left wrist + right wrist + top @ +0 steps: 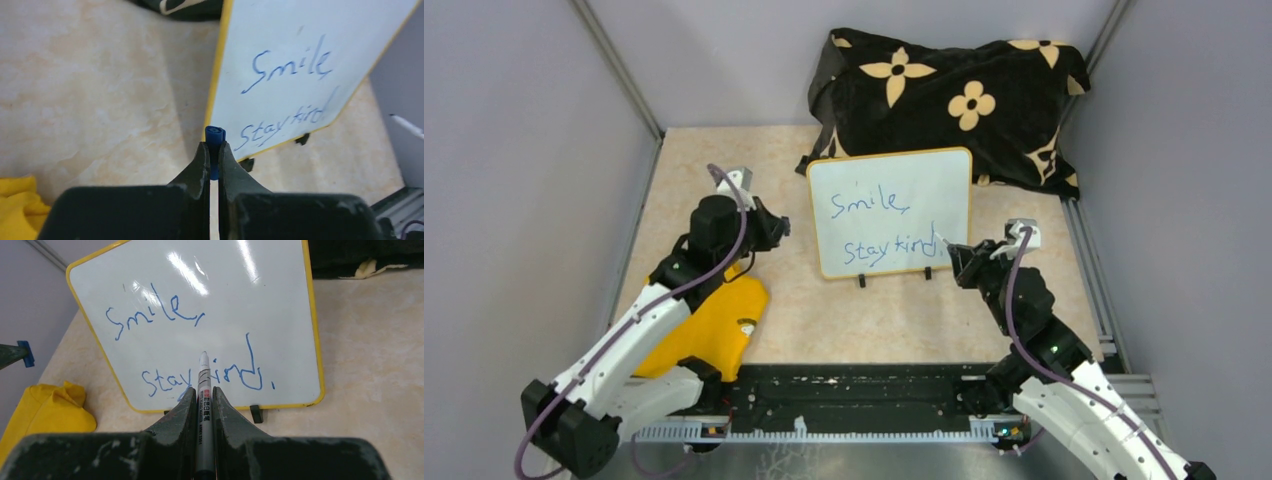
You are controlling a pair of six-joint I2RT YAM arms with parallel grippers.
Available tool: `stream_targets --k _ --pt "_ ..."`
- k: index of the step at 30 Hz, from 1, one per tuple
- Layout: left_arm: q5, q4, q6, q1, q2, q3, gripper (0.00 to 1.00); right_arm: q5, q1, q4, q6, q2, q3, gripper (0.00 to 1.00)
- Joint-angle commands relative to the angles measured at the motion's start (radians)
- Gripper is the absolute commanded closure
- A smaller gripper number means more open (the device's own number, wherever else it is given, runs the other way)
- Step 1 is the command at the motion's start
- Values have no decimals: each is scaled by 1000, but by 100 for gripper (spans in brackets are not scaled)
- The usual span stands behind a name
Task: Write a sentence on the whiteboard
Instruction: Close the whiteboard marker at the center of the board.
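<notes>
The whiteboard (889, 210) stands upright on two small black feet at the table's middle, white with a yellow rim, and reads "Smile, stay kind." in blue. My right gripper (956, 258) is at its lower right corner, shut on a white marker (204, 375) whose uncapped tip points at the second line on the whiteboard (225, 300). My left gripper (774, 226) hovers just left of the board, apart from it. In the left wrist view the left gripper (214, 148) is shut on a small blue marker cap (215, 135), with the whiteboard (300, 75) behind it.
A black cloth with tan flowers (954, 95) lies heaped behind the board. A yellow cloth (714, 325) lies under the left arm at the near left. A black rail (854, 395) runs along the near edge, and grey walls close in on three sides.
</notes>
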Motion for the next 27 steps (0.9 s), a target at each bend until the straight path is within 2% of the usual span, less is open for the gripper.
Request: stream_targets --k 1,8,10,13,20,24,27 --pt "120 249 -74 4 -105 -64 100 17 -10 102 8 40 59 100" --pt "235 457 -163 6 -134 -47 100 -20 1 255 -17 169 183 100" --pt "281 530 -215 6 -129 -47 100 -3 32 319 -41 199 212 100" --pt "334 632 -312 6 -120 -52 100 89 144 426 -120 240 245 100" --pt "375 837 -498 6 -108 -55 100 469 558 813 -567 337 221 100" --pt "422 881 -534 7 -99 -38 100 617 702 1077 -842 432 178 100" --pt "440 913 -576 6 -99 -55 100 662 790 1298 -1023 503 135 100"
